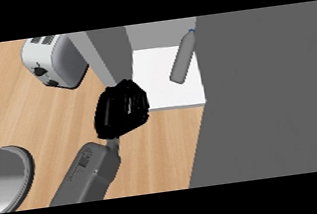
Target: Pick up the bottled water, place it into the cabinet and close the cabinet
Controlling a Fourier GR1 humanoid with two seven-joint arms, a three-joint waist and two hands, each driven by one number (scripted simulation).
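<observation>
Grey bottled water [183,58] stands in cabinet [179,96]; left hand [122,108] hides cabinet's left front corner.

The surface [14,118] was light wood with lengthwise grain. A silver toaster [53,61] stood at its far left. A grey round pot [0,178] occupied the near-left edge.

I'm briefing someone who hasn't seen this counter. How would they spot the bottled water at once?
Find the open cabinet, in the centre of the view. On its white shelf stands the bottled water, leaning: slim, grey, blue-capped, unlike the boxy toaster to the left.
</observation>
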